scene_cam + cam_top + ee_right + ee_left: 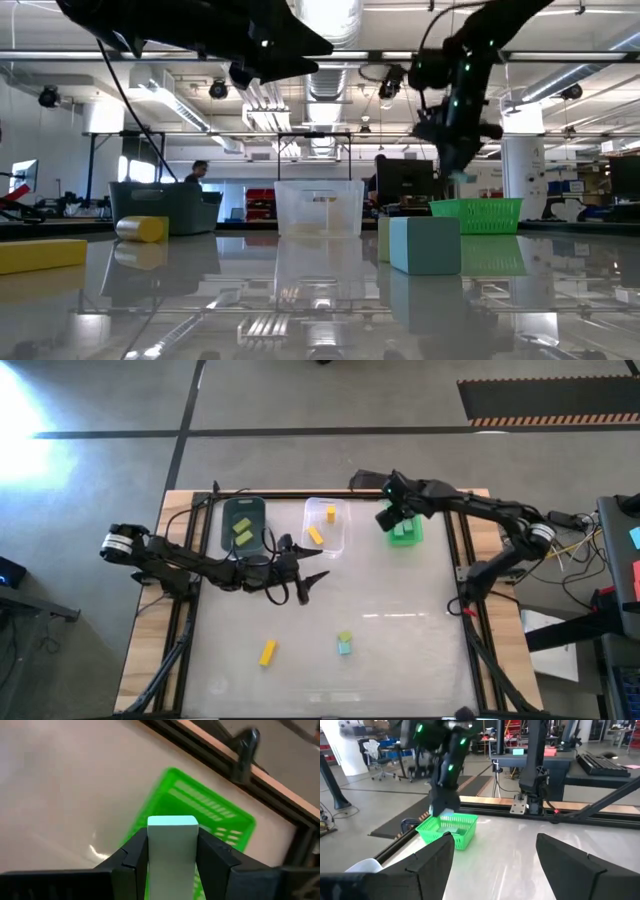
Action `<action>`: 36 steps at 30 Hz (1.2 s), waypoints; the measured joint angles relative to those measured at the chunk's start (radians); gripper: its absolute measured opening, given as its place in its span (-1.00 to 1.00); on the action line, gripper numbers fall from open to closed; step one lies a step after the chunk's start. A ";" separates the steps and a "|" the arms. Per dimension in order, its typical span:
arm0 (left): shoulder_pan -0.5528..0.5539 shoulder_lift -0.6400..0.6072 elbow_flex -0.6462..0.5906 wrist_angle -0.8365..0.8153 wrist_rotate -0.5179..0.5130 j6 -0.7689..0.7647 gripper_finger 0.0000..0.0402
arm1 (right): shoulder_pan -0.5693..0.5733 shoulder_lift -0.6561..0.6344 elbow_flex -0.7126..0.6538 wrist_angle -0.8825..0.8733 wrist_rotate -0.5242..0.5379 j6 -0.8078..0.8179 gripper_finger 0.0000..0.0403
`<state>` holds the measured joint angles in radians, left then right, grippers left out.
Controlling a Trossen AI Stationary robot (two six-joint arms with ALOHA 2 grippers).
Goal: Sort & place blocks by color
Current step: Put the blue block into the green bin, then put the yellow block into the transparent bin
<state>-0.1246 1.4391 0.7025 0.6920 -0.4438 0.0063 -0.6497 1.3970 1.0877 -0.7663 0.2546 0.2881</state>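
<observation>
Clamped between the right gripper's (172,855) fingers, a teal-mint block (172,847) is hanging directly above the bright green bin (200,820) at the table's far right. Left gripper (312,582) is hovering mid-table, fingers spread apart, holding nothing. Loose blocks are lying on the near table: a yellow bar (267,652) and a teal cube (345,647) with what is possibly a yellow-green cube (344,636) touching it.

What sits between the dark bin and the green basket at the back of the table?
In the high view, the clear bin holding two yellow blocks lies between the dark bin and the green basket.
</observation>
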 joint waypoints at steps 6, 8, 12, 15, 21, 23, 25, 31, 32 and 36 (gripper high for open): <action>0.000 -0.002 0.000 0.000 0.000 0.001 0.32 | -0.067 0.085 -0.001 -0.006 0.000 -0.044 -0.44; 0.000 -0.002 0.000 0.000 0.000 0.004 0.32 | -0.070 0.112 -0.001 -0.006 -0.001 -0.060 -0.44; 0.000 -0.002 0.000 0.000 0.000 0.008 0.32 | -0.071 0.153 -0.001 -0.006 -0.001 -0.064 -0.44; 0.000 -0.002 0.000 0.000 0.000 0.008 0.32 | -0.071 0.173 -0.001 -0.006 0.000 -0.064 -0.44; 0.000 -0.002 0.000 0.000 0.000 0.008 0.32 | -0.071 0.169 -0.001 -0.006 0.007 -0.061 -0.13; 0.000 -0.002 0.000 0.000 0.000 0.008 0.32 | -0.071 0.156 -0.001 -0.006 0.008 -0.054 -0.10; 0.000 -0.002 0.000 0.000 0.000 0.007 0.32 | -0.071 0.139 -0.001 -0.007 0.007 -0.052 -0.11; -0.001 -0.002 0.000 -0.002 0.000 -0.004 0.32 | -0.048 0.044 -0.001 -0.018 0.008 -0.011 -0.27; -0.001 -0.002 0.000 -0.006 0.000 -0.016 0.32 | -0.036 0.023 -0.001 -0.018 0.008 -0.004 -0.30; -0.001 -0.002 0.000 -0.055 0.000 -0.068 0.32 | 0.034 -0.063 -0.001 -0.013 0.008 0.014 -0.42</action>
<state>-0.1253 1.4372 0.7021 0.6367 -0.4435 -0.0620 -0.6162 1.3337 1.0866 -0.7792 0.2623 0.3017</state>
